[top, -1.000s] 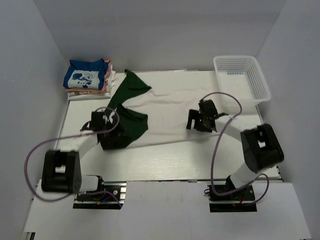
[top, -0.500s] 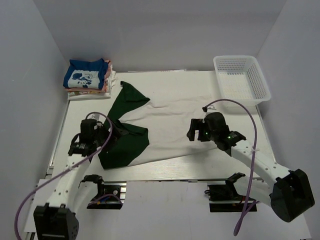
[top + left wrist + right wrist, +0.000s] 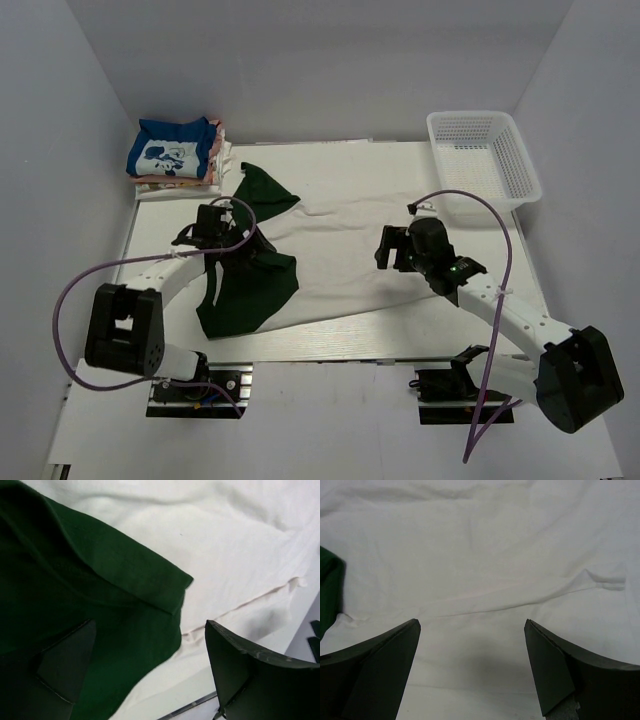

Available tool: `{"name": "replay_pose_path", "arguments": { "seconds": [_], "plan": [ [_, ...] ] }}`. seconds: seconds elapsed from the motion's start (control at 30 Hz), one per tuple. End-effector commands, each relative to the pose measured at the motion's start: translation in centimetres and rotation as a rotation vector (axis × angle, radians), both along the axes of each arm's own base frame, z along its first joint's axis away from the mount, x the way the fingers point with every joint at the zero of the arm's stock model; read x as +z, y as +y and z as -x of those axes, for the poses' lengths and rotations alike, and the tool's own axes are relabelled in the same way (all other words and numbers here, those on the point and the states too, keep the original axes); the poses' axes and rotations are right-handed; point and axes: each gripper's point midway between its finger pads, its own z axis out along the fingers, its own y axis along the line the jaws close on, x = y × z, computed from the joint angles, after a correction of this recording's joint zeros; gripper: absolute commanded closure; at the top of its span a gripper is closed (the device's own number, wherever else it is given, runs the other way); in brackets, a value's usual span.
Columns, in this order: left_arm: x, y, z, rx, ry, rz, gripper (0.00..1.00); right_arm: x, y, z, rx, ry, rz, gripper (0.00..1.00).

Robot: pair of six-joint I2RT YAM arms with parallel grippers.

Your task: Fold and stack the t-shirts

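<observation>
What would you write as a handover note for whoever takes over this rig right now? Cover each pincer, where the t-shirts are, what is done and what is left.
The left pincer is open, low over the dark green part of the cream t-shirt, gripping nothing.
The right pincer is open above the cream t-shirt, gripping nothing.
The cream one's green parts lie crumpled at its left; the cream one is spread across the middle of the table.
Done: a folded stack in the far left corner, with the blue t-shirt on top.
Left: fold the cream-and-green one and add it to the stack.
</observation>
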Motion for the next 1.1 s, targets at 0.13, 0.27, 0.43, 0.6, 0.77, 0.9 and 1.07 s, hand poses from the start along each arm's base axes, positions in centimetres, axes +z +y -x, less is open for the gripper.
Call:
{"name": "replay_pose_path", "arguments": {
  "seconds": [0.13,0.27,0.43,0.6,0.77,0.9,1.07],
  "plan": [
    [-0.6,0.1,-1.4,-0.023,0.003,-0.070,0.00,3.3,-1.1,-2.1,-0.073,-0.106,0.020,0.10],
    [0.5,0.2,-1.2,-0.020,-0.057,-0.074,0.00,3.4,-1.2,-2.2,-0.082,-0.115,0.020,0.10],
    [-1.1,0.9,-1.5,0.009,-0.026,-0.120,0.00,3.2,-1.3,-2.3,-0.083,-0.106,0.024,0.10],
    [-2.2,0.7,-1.7,0.002,-0.008,-0.115,0.00,3.4,-1.6,-2.3,-0.089,-0.115,0.036,0.10],
    [-1.5,0.5,-2.8,0.005,-0.057,-0.104,0.00,3.3,-1.8,-2.3,-0.094,-0.116,0.036,0.10],
    [-0.7,0.0,-4.2,0.000,-0.095,-0.088,0.00,3.1,-1.7,-2.1,-0.092,-0.108,0.035,0.10],
    [0.4,-0.8,-7.2,-0.004,-0.155,-0.067,0.00,3.3,-2.4,-2.2,-0.122,-0.120,0.049,0.10]
  ]
}}
